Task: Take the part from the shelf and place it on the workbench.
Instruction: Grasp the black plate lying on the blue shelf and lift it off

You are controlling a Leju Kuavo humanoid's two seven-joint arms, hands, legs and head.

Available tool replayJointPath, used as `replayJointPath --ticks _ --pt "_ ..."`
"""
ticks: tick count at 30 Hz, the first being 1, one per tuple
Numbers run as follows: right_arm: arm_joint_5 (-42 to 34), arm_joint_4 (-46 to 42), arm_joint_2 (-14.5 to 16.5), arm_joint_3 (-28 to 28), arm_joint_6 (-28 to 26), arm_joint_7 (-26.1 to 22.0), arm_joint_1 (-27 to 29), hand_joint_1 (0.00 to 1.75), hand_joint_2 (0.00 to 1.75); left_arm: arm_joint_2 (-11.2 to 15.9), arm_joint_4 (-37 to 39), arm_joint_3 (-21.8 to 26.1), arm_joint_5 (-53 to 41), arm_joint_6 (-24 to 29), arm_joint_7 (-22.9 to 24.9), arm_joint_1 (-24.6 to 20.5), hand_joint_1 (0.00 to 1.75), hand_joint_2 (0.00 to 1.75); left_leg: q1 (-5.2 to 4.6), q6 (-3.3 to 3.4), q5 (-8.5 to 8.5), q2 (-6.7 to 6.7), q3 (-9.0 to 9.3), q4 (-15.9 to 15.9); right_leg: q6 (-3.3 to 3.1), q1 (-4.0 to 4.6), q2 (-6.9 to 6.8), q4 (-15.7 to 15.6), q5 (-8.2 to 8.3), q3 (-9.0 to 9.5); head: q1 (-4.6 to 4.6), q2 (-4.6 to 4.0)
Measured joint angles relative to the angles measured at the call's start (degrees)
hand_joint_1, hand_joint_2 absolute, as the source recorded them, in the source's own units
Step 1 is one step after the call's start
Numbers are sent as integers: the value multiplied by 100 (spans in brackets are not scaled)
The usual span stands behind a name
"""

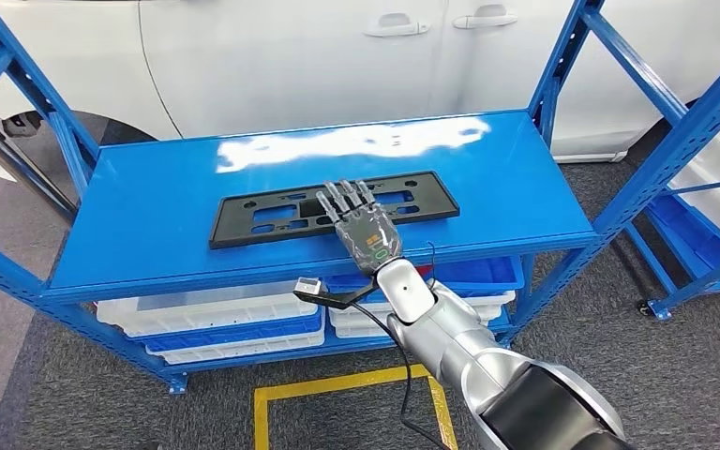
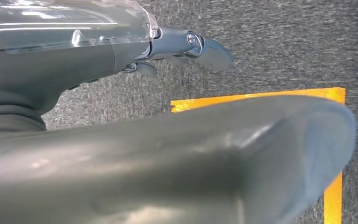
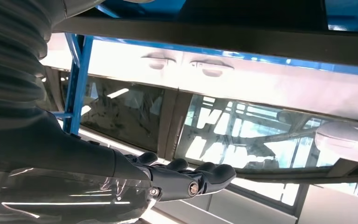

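While outstretched, fingers (image 1: 342, 199) seemingly overlie part (image 1: 272, 217).

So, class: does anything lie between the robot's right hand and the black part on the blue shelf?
Nothing visible does. In the head view the right hand is stretched out over the black part's near edge, fingers extended, on the bare blue shelf. Whether the fingers touch the part cannot be told.
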Motion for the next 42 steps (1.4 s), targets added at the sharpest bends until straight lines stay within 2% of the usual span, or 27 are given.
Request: replayJointPath --ticks 1,3,4,8,9,11,12,13,14,15,16,17,19,22,24,25,27,28,29,30,32,33,35,37,39,40,42 --pt "1 0 3 -2 0 -1 -3 0 175 1 0 0 3 1 0 -3 0 0 1 7 234 5 142 -379 16 0 2 28 -45 28 0 0" --pt "3 -1 13 -7 -2 -9 -26 0 175 3 0 0 16 2 0 -17 0 0 -14 43 458 11 401 -970 64 20 10 88 -122 45 0 0" --pt "4 -1 20 -10 -3 -16 -40 0 175 5 0 0 24 3 -1 -22 0 0 -23 71 453 11 455 -1094 89 30 11 107 -144 37 0 0" --pt "5 -13 49 -25 -19 -72 -77 0 175 10 0 0 38 3 -8 -14 0 0 -2 191 395 -2 517 -1173 211 29 5 253 -268 -19 -1 0" --pt "5 -18 52 -33 -27 -87 -89 0 175 10 0 0 40 2 -10 -16 0 0 10 217 388 -1 539 -1185 250 17 5 477 -379 -126 -1 0" --pt "5 -20 52 -49 -46 -110 -95 0 175 13 0 0 43 2 -11 -20 0 0 11 252 361 0 564 -1188 310 -28 3 1217 -661 -539 0 0" --pt "6 -19 52 -55 -53 -122 -81 0 175 14 0 0 46 2 -11 -19 0 0 11 258 346 -1 577 -1188 331 -52 3 1568 -745 -764 0 0" --pt "7 -17 52 -57 -55 -137 -66 0 175 16 0 0 49 2 -11 -14 0 0 13 258 327 -2 594 -1187 346 -73 2 1756 -726 -918 0 0" --pt "7 -16 54 -57 -51 -160 -57 0 175 17 0 0 53 2 -13 -10 0 0 15 251 307 -5 619 -1187 352 -92 2 1725 -595 -966 0 0" --pt "8 -16 57 -56 -37 -192 -59 0 175 16 0 0 58 2 -17 -6 0 0 18 240 284 -8 653 -1186 349 -106 1 1471 -371 -897 0 0" --pt "8 -17 62 -54 -10 -228 -71 0 175 16 0 0 67 2 -24 -6 0 0 21 224 257 -11 692 -1187 335 -113 0 1066 -108 -744 0 0" --pt "8 -17 70 -43 38 -264 -88 0 175 14 0 0 78 0 -33 -12 0 0 15 198 228 -14 724 -1186 316 -102 -1 676 73 -580 0 0" --pt "9 -16 91 13 166 -330 -114 0 175 11 0 0 99 -8 -47 -30 0 0 2 135 183 -16 757 -1192 270 -71 3 210 206 -384 -1 0" --pt "10 -15 114 152 359 -427 -122 0 175 10 0 0 110 -21 -58 -57 0 0 10 33 140 -9 806 -1233 176 -59 15 106 158 -319 -1 0" --pt "10 -15 144 248 477 -500 -141 0 175 3 0 -1 111 -36 -60 -78 0 0 20 -6 -8 -2 736 -1006 98 -78 12 31 151 -228 -1 0" --pt "10 -15 166 303 540 -537 -150 0 175 -1 0 -2 113 -43 -60 -85 0 0 23 -13 -147 1 594 -708 67 -75 9 9 142 -187 -1 0" --pt "10 -10 201 420 665 -621 -155 0 175 -7 0 -1 127 -50 -60 -86 0 0 20 -24 -414 0 168 54 20 -45 6 8 108 -148 -1 0" --pt "10 -4 214 483 738 -672 -146 0 175 -7 0 0 139 -51 -61 -80 0 0 20 -28 -444 1 -7 310 8 -30 8 10 88 -128 -1 0" --pt "10 2 226 545 824 -728 -139 0 175 -7 0 1 154 -53 -64 -74 0 0 20 -28 -359 1 -88 360 3 -19 12 14 64 -103 -1 0" --pt "10 7 244 610 927 -787 -136 0 175 -7 0 2 168 -57 -71 -69 0 0 20 -23 -167 2 -57 182 5 -12 16 20 34 -68 -1 0" --pt "10 10 293 755 1225 -905 -152 0 175 -7 0 7 210 -68 -101 -67 0 0 11 2 295 7 232 -575 32 6 22 45 -43 7 -1 0" --pt "11 11 323 842 1400 -955 -169 0 175 -7 0 11 231 -75 -118 -69 0 0 3 25 426 6 375 -902 54 19 30 62 -77 26 -1 0" --pt "11 14 369 1024 1685 -1012 -195 0 175 -8 0 20 266 -86 -145 -71 0 0 -20 74 445 0 490 -1163 98 38 40 79 -113 30 -1 0" --pt "10 10 404 1170 1834 -1014 -215 0 175 -13 0 27 289 -96 -161 -60 0 0 -10 132 439 -5 505 -1199 146 29 41 83 -141 28 0 0" --pt "10 4 425 1262 1907 -979 -245 0 175 -22 0 31 298 -104 -174 -55 0 0 11 194 431 -3 542 -1229 211 15 37 312 -285 -67 0 0" --pt "9 1 429 1295 1929 -953 -254 0 131 -27 0 31 298 -107 -178 -59 0 0 17 218 423 -1 561 -1239 242 0 33 606 -426 -214 0 0" --pt "2 4 431 1339 1959 -886 -253 0 44 -27 0 31 296 -115 -184 -67 0 0 16 244 398 0 578 -1236 284 -33 30 1402 -720 -665 0 0"
